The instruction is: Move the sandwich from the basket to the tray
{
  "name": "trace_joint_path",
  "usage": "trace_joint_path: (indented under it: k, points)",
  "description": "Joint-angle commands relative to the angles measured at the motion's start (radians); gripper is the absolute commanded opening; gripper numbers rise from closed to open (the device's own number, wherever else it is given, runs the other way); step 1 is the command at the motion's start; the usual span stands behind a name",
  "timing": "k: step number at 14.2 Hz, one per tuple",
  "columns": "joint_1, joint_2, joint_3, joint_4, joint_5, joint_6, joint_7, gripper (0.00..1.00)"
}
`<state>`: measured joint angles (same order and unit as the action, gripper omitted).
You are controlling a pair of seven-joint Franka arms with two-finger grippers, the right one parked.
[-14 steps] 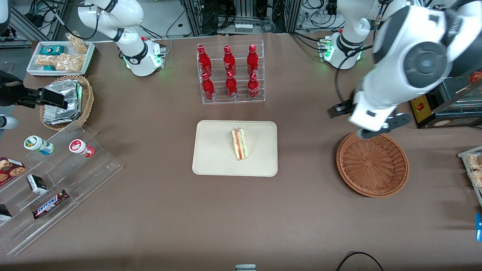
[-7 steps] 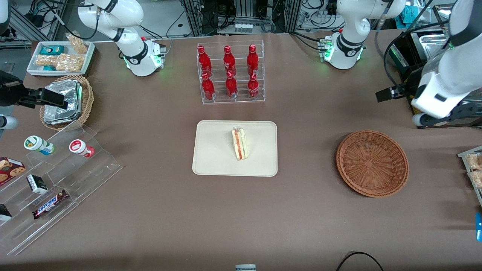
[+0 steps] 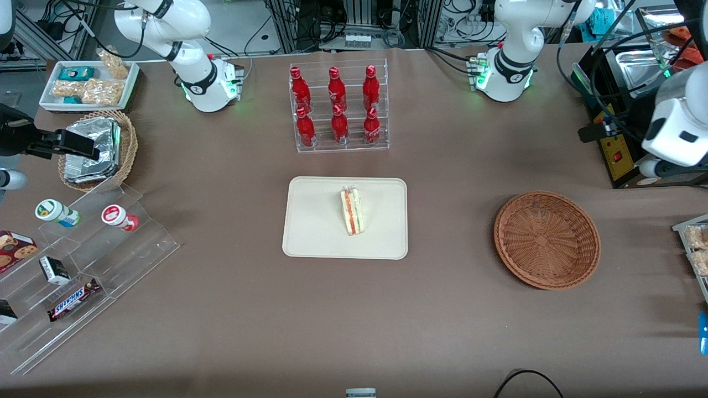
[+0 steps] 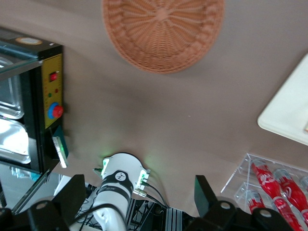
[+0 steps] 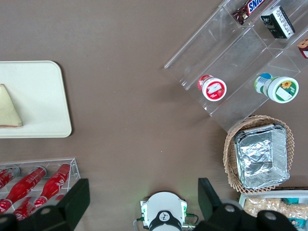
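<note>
Sandwich: the sandwich (image 3: 352,211) lies on the tray (image 3: 315,232), its red and green cut edge up; the right wrist view shows only one pale corner (image 5: 9,109), the rest cut off at the frame edge.
Tray: cream, flat on the desk (image 3: 354,320) at mid-table, nearer the front camera than the rack of red bottles (image 3: 338,106).
Basket: the basket (image 3: 546,239) sits on the desk toward the working arm's end, well apart from the tray, with nothing in it; its rim is cut off in the left wrist view (image 4: 163,33).
Gripper: the gripper (image 3: 597,131) hangs above the black appliance (image 3: 614,149), farther from the front camera than the basket.
Jaws: spread wide, holding nothing; only the dark fingertips (image 4: 204,195) show in the left wrist view.
</note>
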<state>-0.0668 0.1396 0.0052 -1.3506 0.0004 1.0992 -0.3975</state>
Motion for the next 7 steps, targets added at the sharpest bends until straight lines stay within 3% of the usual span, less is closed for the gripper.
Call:
trace_joint_path:
  k: [1, 7]
  points:
    - [0.002, -0.063, 0.003, -0.092, 0.026, 0.071, 0.008, 1.0]
    - [0.094, -0.176, -0.008, -0.247, 0.024, 0.163, 0.164, 1.0]
